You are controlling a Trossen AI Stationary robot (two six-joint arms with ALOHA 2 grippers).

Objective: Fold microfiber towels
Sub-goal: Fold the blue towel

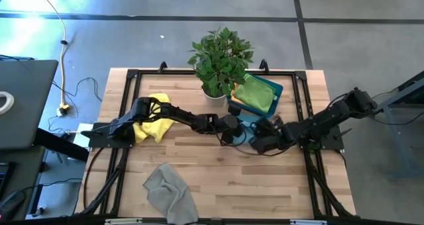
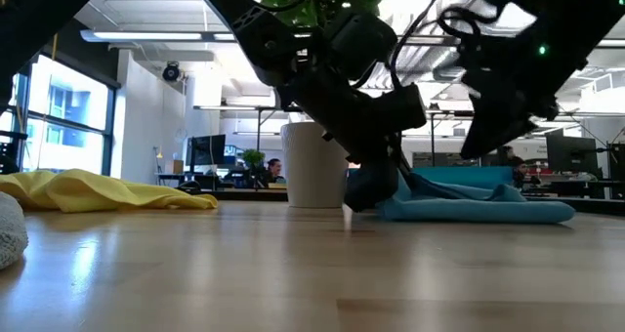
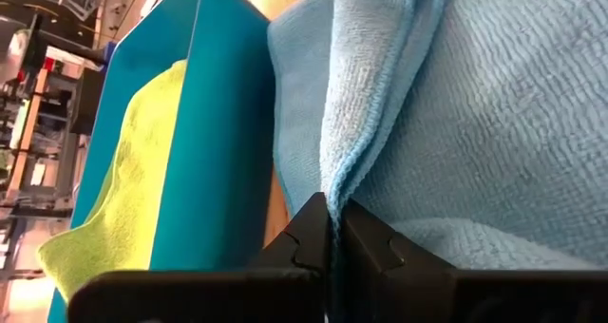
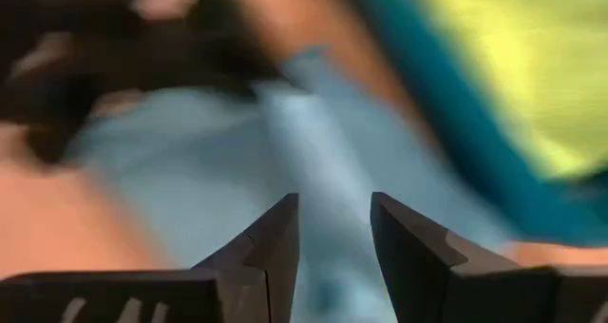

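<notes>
Fluffy, looped light blue towel (image 3: 494, 123) lies crumpled on the wooden worktop (image 1: 252, 185) beside the teal bin (image 3: 223, 142). Left end effector (image 3: 332, 230) pinches its folded hem, fingers closed together. Right end effector (image 4: 334, 230) hovers above, fingers narrowly parted.

Light blue towel (image 3: 494, 104) bunched by the bin, yellow one (image 1: 154, 119) crumpled left, grey (image 1: 169, 192) rumpled up front, green (image 1: 255, 94) in the bin.
</notes>
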